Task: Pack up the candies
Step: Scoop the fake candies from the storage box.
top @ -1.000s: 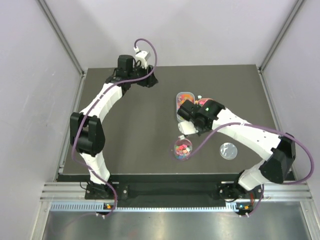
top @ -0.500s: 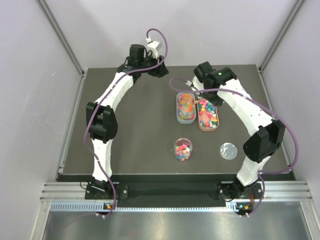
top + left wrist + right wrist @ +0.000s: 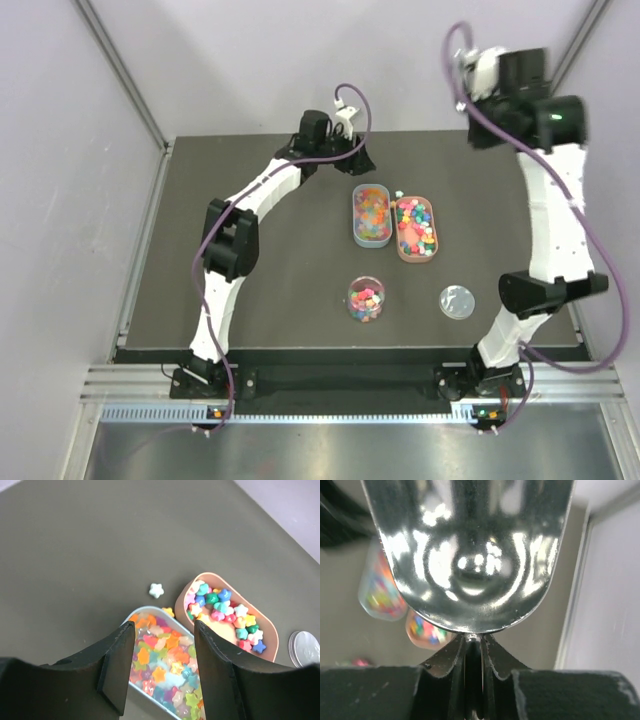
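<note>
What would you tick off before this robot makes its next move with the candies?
1. Right hand grips scoop: ok, shut on its handle.
2. Scoop empty: ok, nothing coloured shows in it.
3. Left hand free: ok, open above the blue tray, holding nothing.
4. Cup uncovered: ok, lid lies apart beside it.
5. Cup filled with candies: cannot tell how full.
6. No strays: not ok, two stars lie loose on the table near the blue tray.
</note>
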`<move>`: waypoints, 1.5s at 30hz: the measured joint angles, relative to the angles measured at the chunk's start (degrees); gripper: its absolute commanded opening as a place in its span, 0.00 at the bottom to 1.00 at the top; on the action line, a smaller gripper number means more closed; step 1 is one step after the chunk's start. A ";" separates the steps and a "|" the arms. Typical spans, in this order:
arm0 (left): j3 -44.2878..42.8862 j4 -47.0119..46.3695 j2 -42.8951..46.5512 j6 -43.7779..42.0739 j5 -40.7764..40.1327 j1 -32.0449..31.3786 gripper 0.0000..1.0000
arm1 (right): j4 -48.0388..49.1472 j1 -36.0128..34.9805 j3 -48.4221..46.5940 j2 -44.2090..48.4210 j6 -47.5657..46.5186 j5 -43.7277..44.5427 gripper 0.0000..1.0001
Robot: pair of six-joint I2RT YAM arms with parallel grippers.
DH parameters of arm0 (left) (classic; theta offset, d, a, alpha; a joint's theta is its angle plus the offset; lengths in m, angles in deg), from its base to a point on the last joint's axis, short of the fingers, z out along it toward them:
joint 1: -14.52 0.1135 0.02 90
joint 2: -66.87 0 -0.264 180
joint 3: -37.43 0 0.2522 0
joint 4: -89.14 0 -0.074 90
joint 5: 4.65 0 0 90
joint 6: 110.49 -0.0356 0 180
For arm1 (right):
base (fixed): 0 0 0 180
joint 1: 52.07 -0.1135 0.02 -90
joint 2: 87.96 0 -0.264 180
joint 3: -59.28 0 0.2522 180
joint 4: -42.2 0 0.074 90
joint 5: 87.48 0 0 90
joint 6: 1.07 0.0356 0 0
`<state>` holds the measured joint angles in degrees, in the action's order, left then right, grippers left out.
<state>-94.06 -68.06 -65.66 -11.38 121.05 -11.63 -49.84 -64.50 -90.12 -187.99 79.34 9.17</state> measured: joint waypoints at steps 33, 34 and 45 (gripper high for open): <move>9.29 -12.48 4.66 -5.16 -9.88 -3.21 0.56 | 6.01 11.34 41.22 -5.03 15.69 -25.59 0.00; 9.88 -12.50 5.09 -5.22 -10.10 -3.34 0.56 | 4.00 11.17 43.15 -4.94 15.10 -25.88 0.00; 7.74 -11.78 4.13 0.33 -1.73 -4.39 0.52 | 1.75 2.49 47.25 6.45 12.31 -27.08 0.00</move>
<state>-86.33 -79.84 -61.53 -11.05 119.32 -16.02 -48.10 -62.00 -42.86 -181.54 91.65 -17.91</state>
